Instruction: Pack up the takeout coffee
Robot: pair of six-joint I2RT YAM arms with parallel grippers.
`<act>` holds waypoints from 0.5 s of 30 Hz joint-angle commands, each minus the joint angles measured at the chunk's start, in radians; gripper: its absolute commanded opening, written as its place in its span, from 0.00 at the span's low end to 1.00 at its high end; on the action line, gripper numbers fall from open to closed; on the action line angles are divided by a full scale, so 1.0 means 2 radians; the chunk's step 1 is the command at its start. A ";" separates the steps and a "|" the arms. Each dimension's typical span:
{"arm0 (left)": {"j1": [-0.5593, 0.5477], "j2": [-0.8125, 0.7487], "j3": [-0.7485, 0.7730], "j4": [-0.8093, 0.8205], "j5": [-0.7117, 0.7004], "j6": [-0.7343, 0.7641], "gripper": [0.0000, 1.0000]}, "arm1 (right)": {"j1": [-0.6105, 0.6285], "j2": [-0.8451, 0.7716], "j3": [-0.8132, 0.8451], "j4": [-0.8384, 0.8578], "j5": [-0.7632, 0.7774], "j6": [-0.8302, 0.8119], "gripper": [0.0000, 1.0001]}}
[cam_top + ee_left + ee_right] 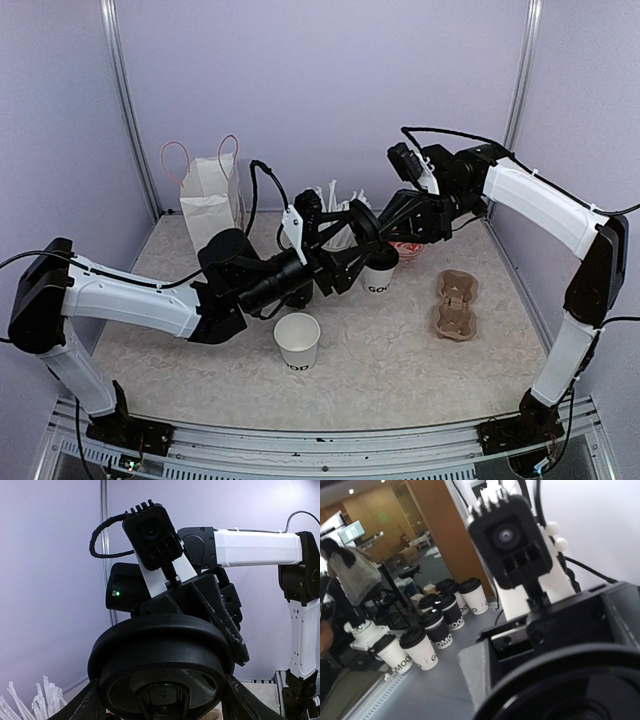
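The left tool (pixel 354 234) and right tool (pixel 398 226) meet nose to nose over the far cup (pixel 380 275), whose black lid shows below them. In the left wrist view the left tool is clenched on one black lid (pixel 160 672), held in the air; a right finger reaches its rim, yet whether the right tool grips cannot be told. On the tabletop (pixel 400 375) stand two white "GOOD" cups, the near cup (pixel 297 340) open, plus one brown carrier (pixel 455 303), one paper bag (pixel 210 200) and half-hidden straws (pixel 330 198).

Near cup (pixel 297 341) upright, unlidded; far cup (pixel 379 276) upright; black lid (pixel 162 665) apparently held aloft
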 commanded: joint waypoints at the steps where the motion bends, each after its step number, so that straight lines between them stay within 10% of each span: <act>1: 0.004 -0.011 0.012 -0.017 0.008 -0.009 0.73 | 0.006 -0.007 -0.007 0.027 0.021 0.024 0.23; 9: 0.019 -0.096 0.002 -0.167 0.000 -0.008 0.72 | -0.036 -0.029 -0.036 0.079 0.079 0.074 0.49; 15: 0.039 -0.149 0.085 -0.491 -0.020 -0.026 0.72 | -0.052 -0.054 -0.097 0.157 0.166 0.105 0.59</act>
